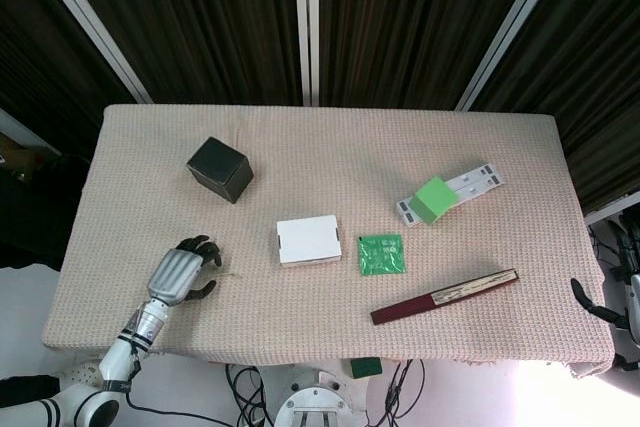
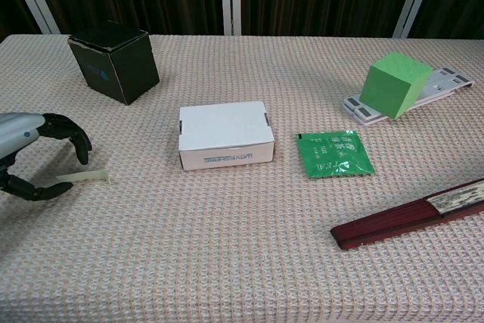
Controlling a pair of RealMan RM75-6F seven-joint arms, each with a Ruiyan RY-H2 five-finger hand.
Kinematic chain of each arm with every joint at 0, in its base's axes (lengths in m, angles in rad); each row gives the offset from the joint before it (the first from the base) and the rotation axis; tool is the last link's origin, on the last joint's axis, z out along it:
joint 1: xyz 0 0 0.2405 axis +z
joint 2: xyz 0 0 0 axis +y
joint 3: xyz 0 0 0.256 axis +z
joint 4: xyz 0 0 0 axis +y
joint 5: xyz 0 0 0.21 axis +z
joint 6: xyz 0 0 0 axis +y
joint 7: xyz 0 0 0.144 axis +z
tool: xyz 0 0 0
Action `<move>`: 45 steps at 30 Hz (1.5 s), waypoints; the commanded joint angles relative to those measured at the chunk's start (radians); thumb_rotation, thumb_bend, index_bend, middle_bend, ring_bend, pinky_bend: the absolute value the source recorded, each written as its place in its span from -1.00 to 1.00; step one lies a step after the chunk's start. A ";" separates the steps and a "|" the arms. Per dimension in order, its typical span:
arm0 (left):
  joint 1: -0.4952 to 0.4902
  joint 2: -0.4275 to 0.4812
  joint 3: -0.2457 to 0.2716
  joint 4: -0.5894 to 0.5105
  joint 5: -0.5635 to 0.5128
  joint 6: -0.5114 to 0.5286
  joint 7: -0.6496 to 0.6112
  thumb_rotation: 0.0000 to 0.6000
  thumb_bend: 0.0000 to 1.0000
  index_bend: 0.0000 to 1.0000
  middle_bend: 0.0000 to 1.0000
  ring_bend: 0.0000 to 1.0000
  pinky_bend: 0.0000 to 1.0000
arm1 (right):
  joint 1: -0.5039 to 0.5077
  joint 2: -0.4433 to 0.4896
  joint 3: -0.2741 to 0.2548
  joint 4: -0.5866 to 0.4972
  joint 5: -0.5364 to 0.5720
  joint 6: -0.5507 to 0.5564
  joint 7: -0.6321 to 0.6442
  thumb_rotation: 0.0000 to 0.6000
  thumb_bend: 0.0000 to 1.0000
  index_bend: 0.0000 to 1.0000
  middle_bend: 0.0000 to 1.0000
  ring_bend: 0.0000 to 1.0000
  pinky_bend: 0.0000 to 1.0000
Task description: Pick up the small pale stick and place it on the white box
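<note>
Chest and head views both show the pale stick [image 2: 85,178] beside the left hand [image 2: 34,158].

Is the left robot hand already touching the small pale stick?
Cannot tell. In the chest view the left robot hand curls around the small pale stick's end, but neither contact nor gap shows plainly.

The small pale stick [image 2: 84,177] lies flat on the cloth near the table's left front, pointing roughly left to right. The white box [image 2: 224,135], a low closed carton with printing on its front face, sits at mid-table, apart from the stick.
</note>
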State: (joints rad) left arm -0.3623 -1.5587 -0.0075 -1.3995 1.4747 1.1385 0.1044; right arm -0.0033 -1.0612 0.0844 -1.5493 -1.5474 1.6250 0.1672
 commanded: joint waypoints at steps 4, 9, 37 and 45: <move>-0.004 -0.004 0.001 0.001 -0.007 -0.004 0.006 0.95 -0.42 -0.11 -0.40 -0.69 -0.56 | 0.000 0.000 0.001 -0.001 0.000 0.001 -0.003 0.45 -0.43 -1.00 -1.00 -1.00 -1.00; -0.007 -0.003 0.005 0.002 -0.008 -0.006 0.003 0.96 -0.41 -0.07 -0.40 -0.69 -0.56 | -0.002 -0.002 0.000 0.000 0.000 0.002 -0.003 0.45 -0.43 -1.00 -1.00 -1.00 -1.00; -0.035 -0.022 0.000 0.028 -0.030 -0.032 -0.016 1.00 -0.23 0.04 -0.37 -0.69 -0.55 | -0.001 -0.012 0.003 0.025 0.017 -0.015 0.012 0.48 -0.35 -1.00 -1.00 -1.00 -1.00; -0.040 -0.020 0.001 0.027 -0.034 -0.036 -0.021 1.00 -0.17 0.11 -0.37 -0.69 -0.55 | 0.002 -0.015 0.005 0.025 0.022 -0.021 0.008 0.52 -0.33 -1.00 -1.00 -1.00 -1.00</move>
State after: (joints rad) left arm -0.4027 -1.5792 -0.0065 -1.3729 1.4412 1.1026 0.0833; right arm -0.0014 -1.0762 0.0890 -1.5239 -1.5251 1.6041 0.1748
